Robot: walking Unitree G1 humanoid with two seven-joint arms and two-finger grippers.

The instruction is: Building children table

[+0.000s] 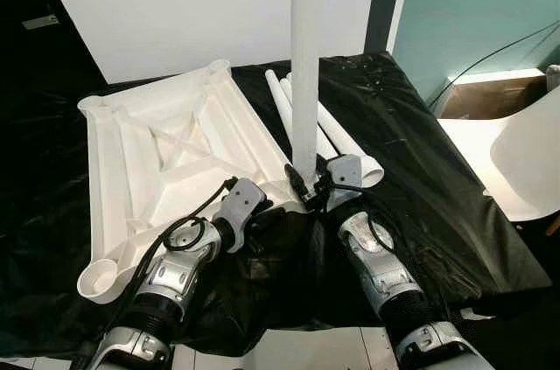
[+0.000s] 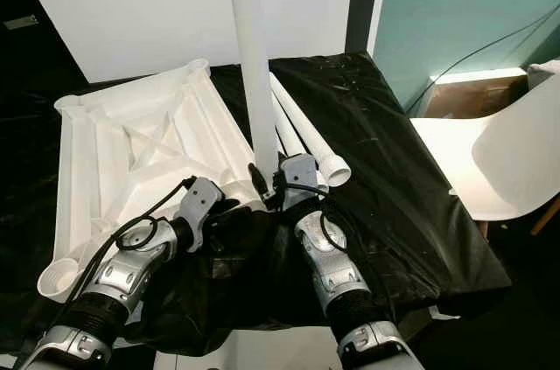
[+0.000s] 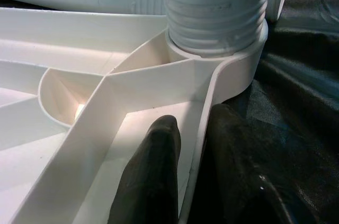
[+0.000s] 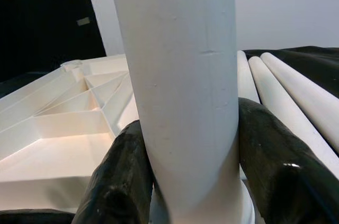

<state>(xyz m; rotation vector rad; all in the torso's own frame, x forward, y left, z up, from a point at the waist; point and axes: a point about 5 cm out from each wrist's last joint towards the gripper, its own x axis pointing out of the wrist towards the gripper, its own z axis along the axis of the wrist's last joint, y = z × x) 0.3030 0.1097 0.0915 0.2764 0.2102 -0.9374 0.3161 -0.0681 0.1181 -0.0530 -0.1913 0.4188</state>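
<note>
Tabletop (image 1: 166, 160), white moulded plastic and turned underside up, lies on the black sheet (image 1: 437, 178) before us, its ribs and corner sockets showing. From the left eye view we see our right gripper (image 1: 308, 179) clasped about an upright table leg (image 1: 305, 55) whose foot sits in the near right corner socket, while our left gripper (image 1: 273, 212) reaches to the tabletop's edge just beside that corner; three spare legs (image 1: 337, 138) lie side by side on the sheet behind the standing one. The right eye view adds a white chair (image 2: 516, 160) off to our right, well apart from the work. In the left wrist view our fingers (image 3: 153, 176) straddle the tabletop's thin outer wall — one inside, one outside, pinching it — and the leg's threaded end (image 3: 214, 17) is partly seated in the corner socket (image 3: 238, 70), some threads still above the rim. In the right wrist view both black pads (image 4: 119, 176) press against the smooth leg. We judge the parts light, stiff and rather slippery — the leg is best held low, near the socket, and the tabletop by its rim or ribs so that it does not turn with the leg.
</note>
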